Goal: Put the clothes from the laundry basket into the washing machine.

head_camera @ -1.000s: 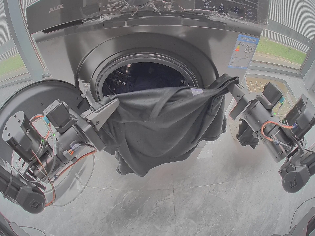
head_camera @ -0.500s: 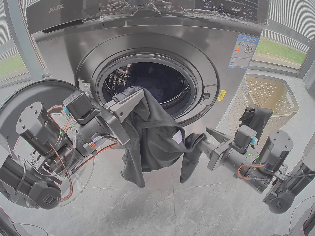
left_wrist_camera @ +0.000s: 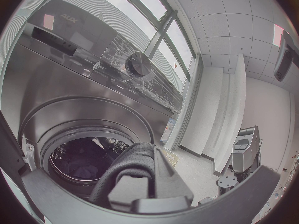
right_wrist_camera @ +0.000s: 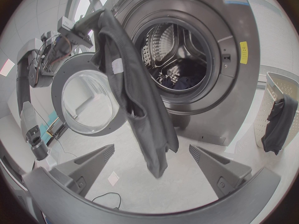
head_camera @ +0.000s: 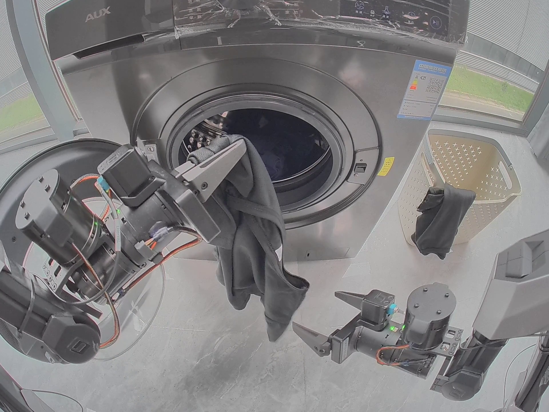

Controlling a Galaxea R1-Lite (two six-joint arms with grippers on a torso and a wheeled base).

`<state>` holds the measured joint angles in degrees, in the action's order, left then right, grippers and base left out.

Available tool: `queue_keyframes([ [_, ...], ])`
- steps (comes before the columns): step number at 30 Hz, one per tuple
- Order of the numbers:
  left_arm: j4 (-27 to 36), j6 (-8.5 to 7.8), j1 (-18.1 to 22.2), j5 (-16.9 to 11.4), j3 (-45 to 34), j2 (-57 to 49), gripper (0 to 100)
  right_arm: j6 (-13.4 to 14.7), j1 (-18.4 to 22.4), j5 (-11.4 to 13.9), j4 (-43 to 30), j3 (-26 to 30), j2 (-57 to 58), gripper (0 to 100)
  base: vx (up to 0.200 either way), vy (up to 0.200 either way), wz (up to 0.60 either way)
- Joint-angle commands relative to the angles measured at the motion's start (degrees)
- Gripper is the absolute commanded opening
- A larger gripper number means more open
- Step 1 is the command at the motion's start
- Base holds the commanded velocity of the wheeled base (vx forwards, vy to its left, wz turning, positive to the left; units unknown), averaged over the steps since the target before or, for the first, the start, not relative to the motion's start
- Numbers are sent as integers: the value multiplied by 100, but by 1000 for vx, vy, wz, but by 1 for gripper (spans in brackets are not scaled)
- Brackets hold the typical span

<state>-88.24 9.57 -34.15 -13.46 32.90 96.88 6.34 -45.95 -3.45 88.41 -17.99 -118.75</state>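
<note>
- While raised at washer mouth, clamps shirt in left gripper; lets it dangle toward floor.
- Holds right gripper low, jaws spread wide, grasping nothing, just beside shirt's hem.
- Keeps clothes in drum; drapes another garment over basket rim, right of washer.

Washing machine front is brushed grey metal with a soft satin sheen. Crinkled clear plastic film gleams over its panel at twelve o'clock. The drum inside is bright polished steel, dimpled. Dark garment on the left tool is soft, matt knit cloth, and the tool itself looks like matt grey plastic. Door glass at eight o'clock is glossy and clear. Laundry basket at three o'clock is matt beige perforated plastic, with another matt dark cloth over its rim. Floor is smooth, glossy stone-look tile.
</note>
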Motion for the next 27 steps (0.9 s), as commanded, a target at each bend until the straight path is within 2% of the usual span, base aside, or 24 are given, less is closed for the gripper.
queue_keyframes([
  [1,-1,1,-13,-25,-12,-117,0,-1,-125,20,10,-363,-430,100,0,0,0],
  [10,-9,-8,-13,-52,-29,-117,0,8,-99,11,1,-1250,-570,100,0,0,0],
  [18,-9,-8,-13,-52,-38,-125,0,-10,-125,29,-87,-2252,-808,100,0,0,0],
  [21,-9,-8,-13,-52,-38,-125,0,-19,-125,29,-87,-2446,-940,100,0,0,0],
  [27,-9,-8,-13,-34,-21,-125,0,-89,-187,240,-95,-2894,-1344,100,0,0,0],
])
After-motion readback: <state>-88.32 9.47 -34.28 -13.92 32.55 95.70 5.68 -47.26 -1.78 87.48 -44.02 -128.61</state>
